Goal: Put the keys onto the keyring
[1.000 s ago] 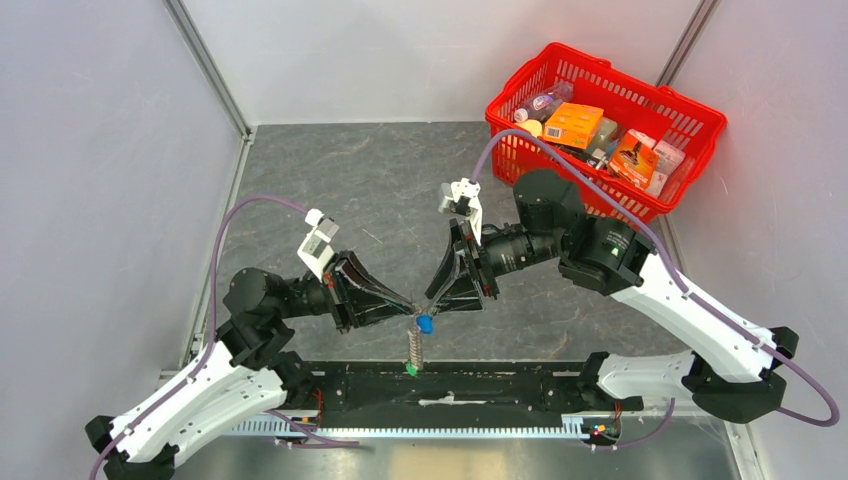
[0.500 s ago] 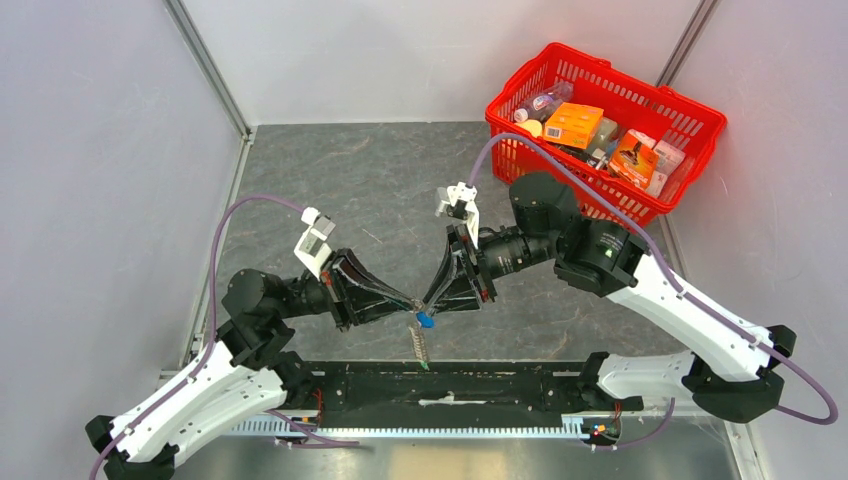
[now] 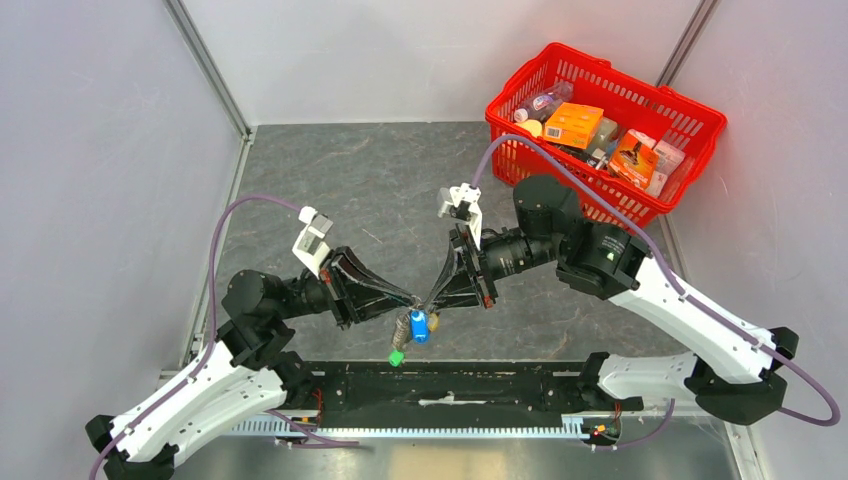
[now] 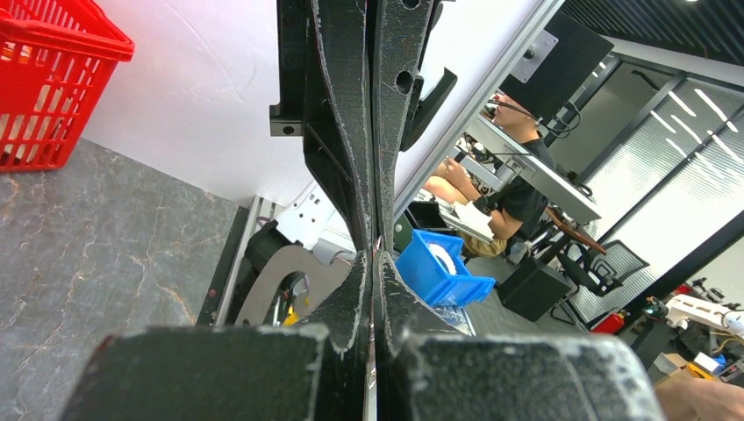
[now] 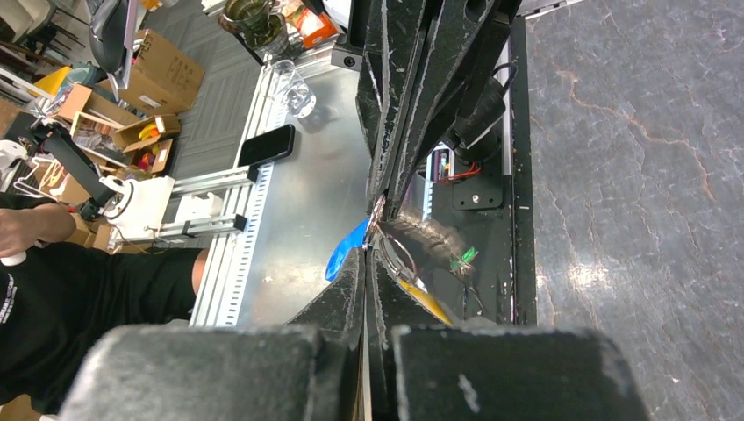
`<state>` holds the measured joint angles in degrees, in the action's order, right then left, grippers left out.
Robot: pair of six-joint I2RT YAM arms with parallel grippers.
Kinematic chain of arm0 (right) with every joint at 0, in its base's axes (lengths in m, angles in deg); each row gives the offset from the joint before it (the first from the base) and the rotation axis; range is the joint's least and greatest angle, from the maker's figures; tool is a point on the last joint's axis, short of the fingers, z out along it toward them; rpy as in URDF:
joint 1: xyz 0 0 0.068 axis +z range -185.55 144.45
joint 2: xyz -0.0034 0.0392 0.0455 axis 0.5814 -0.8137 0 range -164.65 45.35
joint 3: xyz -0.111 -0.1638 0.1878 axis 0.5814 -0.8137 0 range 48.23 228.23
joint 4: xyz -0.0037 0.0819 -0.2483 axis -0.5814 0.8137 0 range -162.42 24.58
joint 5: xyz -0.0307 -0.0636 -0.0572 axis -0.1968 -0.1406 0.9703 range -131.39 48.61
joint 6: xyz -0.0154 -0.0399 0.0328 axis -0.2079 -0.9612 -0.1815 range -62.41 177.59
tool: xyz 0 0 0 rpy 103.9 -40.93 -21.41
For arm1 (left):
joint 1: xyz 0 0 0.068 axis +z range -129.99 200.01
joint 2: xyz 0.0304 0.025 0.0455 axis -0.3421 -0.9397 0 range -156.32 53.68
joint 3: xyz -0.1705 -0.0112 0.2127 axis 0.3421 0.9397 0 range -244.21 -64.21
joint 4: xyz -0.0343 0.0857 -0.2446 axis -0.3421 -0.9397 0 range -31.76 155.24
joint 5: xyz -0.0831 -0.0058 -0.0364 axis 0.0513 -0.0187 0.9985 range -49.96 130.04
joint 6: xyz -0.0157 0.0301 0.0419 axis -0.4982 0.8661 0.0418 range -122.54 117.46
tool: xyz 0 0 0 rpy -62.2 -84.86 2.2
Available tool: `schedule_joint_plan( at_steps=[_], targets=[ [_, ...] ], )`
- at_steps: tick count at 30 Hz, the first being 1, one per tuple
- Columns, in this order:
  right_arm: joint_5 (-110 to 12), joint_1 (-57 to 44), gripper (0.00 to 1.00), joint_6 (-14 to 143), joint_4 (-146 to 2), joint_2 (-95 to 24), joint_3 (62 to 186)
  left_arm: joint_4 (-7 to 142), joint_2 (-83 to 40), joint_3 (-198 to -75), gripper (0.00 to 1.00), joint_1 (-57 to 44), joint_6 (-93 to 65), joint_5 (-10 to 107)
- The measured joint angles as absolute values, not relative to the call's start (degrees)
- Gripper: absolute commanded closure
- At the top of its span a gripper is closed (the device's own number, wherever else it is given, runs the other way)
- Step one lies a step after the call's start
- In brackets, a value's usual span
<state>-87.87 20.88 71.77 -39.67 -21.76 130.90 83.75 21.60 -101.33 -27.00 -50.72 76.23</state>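
- Above the grey table point(image 3: 350, 180), left end effector point(image 3: 410, 304) and right end effector point(image 3: 432, 301) are pressing shut over the keyring point(image 3: 401, 327).
- Blue-headed key point(image 3: 420, 326) is dangling alongside, seemingly unthreaded.

Overhead wide; wrist views close along jaws.

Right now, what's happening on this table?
The left fingers and right fingers are both shut, tips meeting between the two arms. The keyring hangs from where they meet, with a blue-headed key beside its strap and a green tag at its end. Whether the key is threaded on cannot be told.
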Motion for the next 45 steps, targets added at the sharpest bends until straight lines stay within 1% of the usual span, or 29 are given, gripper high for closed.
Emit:
schedule_joint_plan(
  at_steps=[10,26,27,28,31,33,37,45],
  targets=[
    [-87.76,20.88,1.0,74.61,-45.2,-20.16,127.38,86.98,21.6,-100.46,0.98,-27.06,-50.98,74.09],
    [-87.41,20.88,1.0,78.93,-52.37,-19.94,124.98,95.59,21.6,-97.57,0.98,-27.11,-53.93,70.98],
    [-87.41,20.88,0.98,79.11,-52.69,-19.94,124.85,95.81,21.6,-97.46,0.98,-27.11,-54.09,70.79],
    [-87.39,20.88,0.95,79.24,-52.94,-19.94,124.78,96.01,21.63,-97.35,0.98,-27.11,-54.22,70.52],
    [-86.99,20.88,0.78,79.83,-53.37,-19.94,124.76,96.79,21.87,-97.0,0.98,-27.11,-54.5,70.11],
    [-86.78,20.97,0.71,80.01,-53.35,-19.94,124.76,97.1,22.0,-96.96,0.98,-27.11,-54.57,69.89],
    [-86.32,21.14,0.67,79.85,-52.67,-19.79,124.76,97.12,22.52,-96.76,0.98,-27.11,-54.57,68.82],
    [-83.48,21.25,0.67,78.8,-50.22,-17.23,125.39,97.12,23.38,-96.76,0.98,-27.11,-54.59,68.53]
  ],
)
